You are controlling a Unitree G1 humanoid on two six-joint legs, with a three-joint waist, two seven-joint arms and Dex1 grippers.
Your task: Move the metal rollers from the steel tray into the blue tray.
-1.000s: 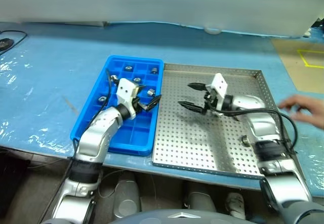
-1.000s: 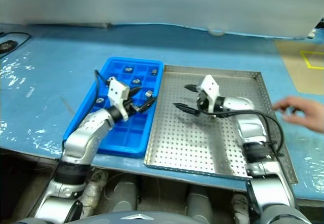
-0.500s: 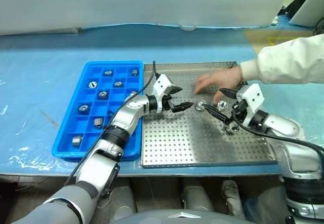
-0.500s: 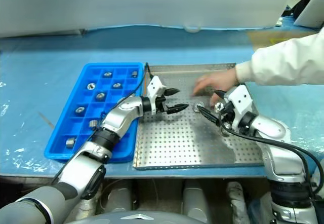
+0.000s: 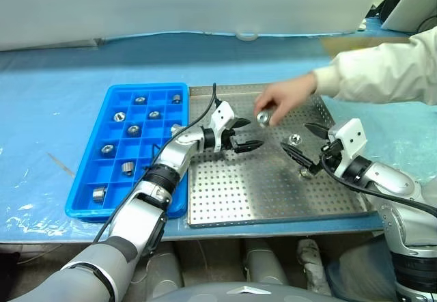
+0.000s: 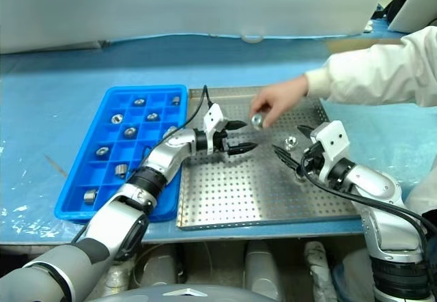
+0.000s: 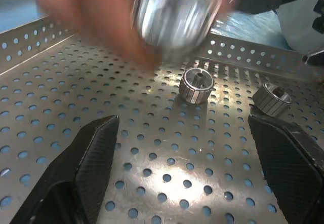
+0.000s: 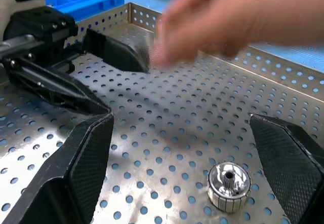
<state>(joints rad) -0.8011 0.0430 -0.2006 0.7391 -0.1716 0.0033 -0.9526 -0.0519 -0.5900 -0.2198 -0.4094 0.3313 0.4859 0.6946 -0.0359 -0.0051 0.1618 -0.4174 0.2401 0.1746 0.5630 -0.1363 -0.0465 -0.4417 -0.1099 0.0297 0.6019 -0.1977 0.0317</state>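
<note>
Two metal rollers [image 5: 295,139] loose on steel tray [image 5: 273,199], right of centre; third roller [image 5: 263,117] pinched in person's hand [image 5: 283,100] above tray's far half.
Several more rollers [image 5: 128,130] seated singly in compartments of blue tray [image 5: 82,206], just left of steel tray. Left gripper [image 5: 244,134] and right gripper [image 5: 304,145] over steel tray, facing each other, fingers spread apart, holding nothing.
</note>
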